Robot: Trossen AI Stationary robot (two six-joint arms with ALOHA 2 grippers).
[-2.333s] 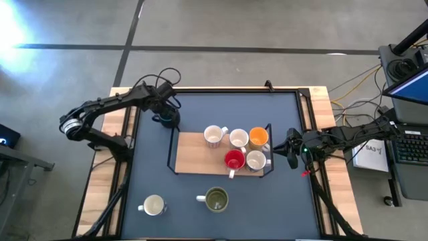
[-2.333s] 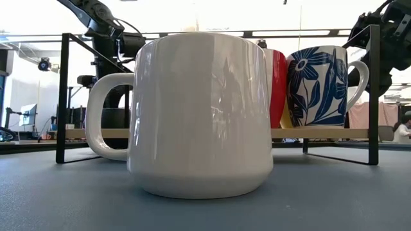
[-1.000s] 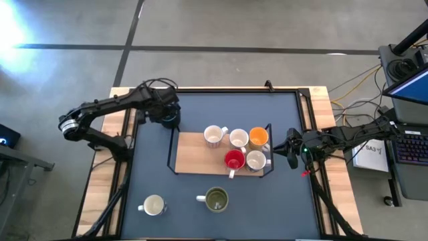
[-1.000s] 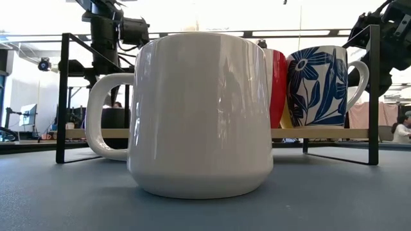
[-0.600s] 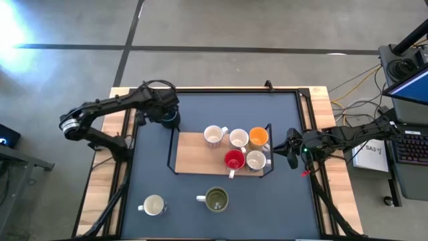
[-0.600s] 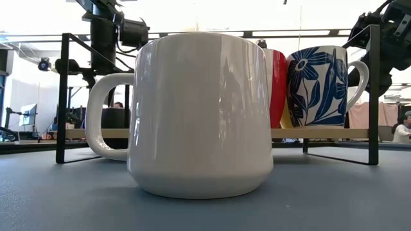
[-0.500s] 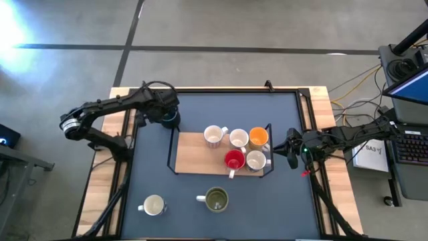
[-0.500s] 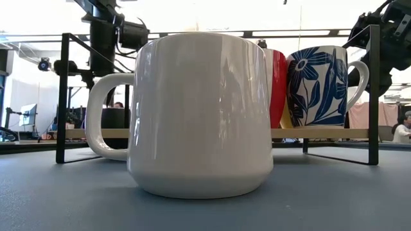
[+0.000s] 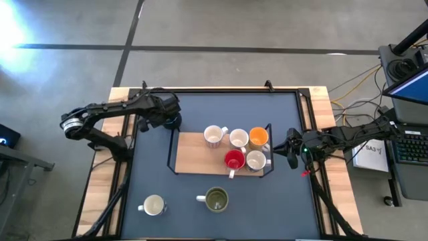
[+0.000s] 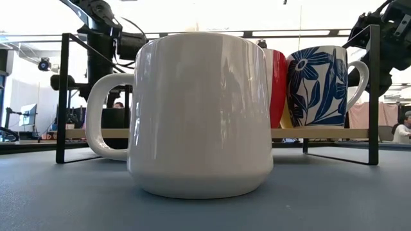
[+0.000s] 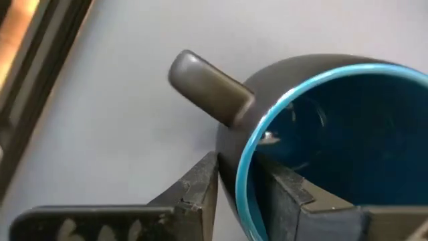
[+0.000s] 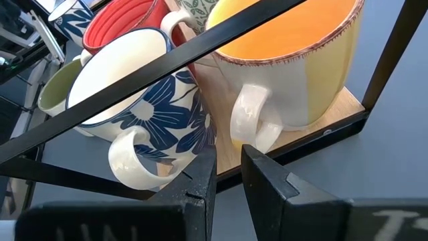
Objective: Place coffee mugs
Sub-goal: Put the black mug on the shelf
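From the low camera a big white mug [image 10: 199, 115] blocks most of my view of the rack [image 9: 175, 144]. The rack holds five mugs. My left gripper [image 11: 242, 191] is clamped on the dark blue mug [image 11: 328, 140], one finger inside the rim. My right gripper [image 12: 226, 175], narrowly parted, seems empty beside the orange mug [image 12: 294, 67].

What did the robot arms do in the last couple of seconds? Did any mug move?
The left gripper stayed astride the rim of the dark blue mug at the table's far left, while its arm swung and its wrist turned; the mug barely shifted. The right gripper kept still beside the rack. The five mugs on the rack, the olive green mug and the cream mug stayed put.
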